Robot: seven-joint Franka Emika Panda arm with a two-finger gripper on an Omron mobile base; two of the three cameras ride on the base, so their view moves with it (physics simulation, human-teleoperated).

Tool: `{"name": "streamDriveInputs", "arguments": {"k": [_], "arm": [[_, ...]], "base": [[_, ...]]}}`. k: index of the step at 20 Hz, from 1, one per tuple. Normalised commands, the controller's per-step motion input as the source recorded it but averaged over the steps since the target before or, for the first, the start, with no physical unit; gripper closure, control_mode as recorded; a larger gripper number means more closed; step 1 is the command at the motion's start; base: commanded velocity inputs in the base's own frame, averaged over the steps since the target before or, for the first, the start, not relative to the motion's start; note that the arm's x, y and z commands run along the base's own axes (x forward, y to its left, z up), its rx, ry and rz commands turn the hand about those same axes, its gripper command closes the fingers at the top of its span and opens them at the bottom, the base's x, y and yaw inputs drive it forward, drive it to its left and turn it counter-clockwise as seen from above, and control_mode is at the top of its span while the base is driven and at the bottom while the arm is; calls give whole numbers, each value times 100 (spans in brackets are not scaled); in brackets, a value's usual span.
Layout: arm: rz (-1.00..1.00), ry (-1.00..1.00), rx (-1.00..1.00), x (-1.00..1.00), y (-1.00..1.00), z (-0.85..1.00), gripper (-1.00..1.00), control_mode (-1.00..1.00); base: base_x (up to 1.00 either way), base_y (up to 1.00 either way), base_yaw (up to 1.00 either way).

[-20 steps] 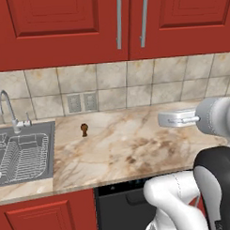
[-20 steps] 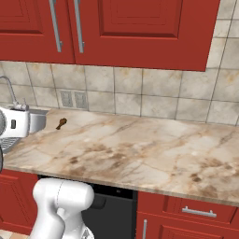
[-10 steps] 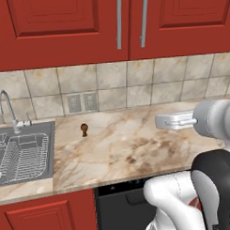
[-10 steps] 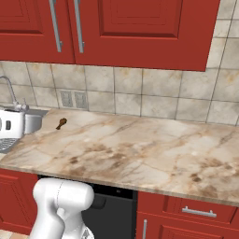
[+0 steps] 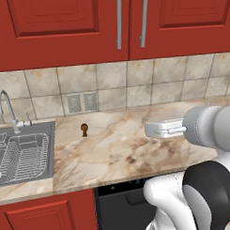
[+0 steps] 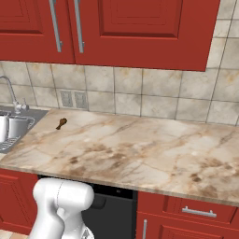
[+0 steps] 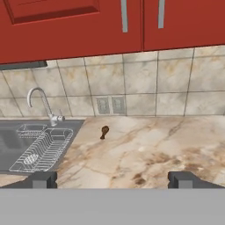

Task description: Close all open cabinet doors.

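Observation:
Two tall red cabinet doors (image 5: 62,25) (image 5: 184,16) hang above the counter, their long grey bar handles (image 5: 118,20) side by side at the seam. Both lie flush with the cabinet front, and so do the same doors (image 6: 140,28) in the right base view and the doors (image 7: 66,26) in the hand view. My gripper (image 5: 152,129) hovers over the right part of the marble counter (image 5: 118,149), well below the doors and pointing toward the sink side. Its dark fingertips (image 7: 44,179) stand wide apart in the hand view, so the gripper (image 7: 114,180) is open with nothing between them.
A small brown object (image 5: 84,129) lies on the counter near the wall outlets (image 5: 82,102). At the left are a steel sink with a wire rack (image 5: 24,155) and a curved faucet (image 5: 8,111). A dark dishwasher front (image 5: 124,201) sits below the counter.
The hand has drifted a little left and lower over the counter. The jaws stay wide. Doors and base have not moved.

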Motion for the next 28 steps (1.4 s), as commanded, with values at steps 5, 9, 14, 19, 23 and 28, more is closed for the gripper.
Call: {"name": "streamDriveInputs", "arguments": {"k": [5,9,14,19,23,28], "arm": [[0,0,0,0,0,0,-100,100],[0,0,0,0,0,0,-100,100],[0,0,0,0,0,0,-100,100],[0,0,0,0,0,0,-100,100],[0,0,0,0,0,0,-100,100],[0,0,0,0,0,0,-100,100]], "base": [[-14,22,0],[-32,27,1],[-52,47,15],[-60,58,25],[-44,57,30],[-16,49,33]]}}
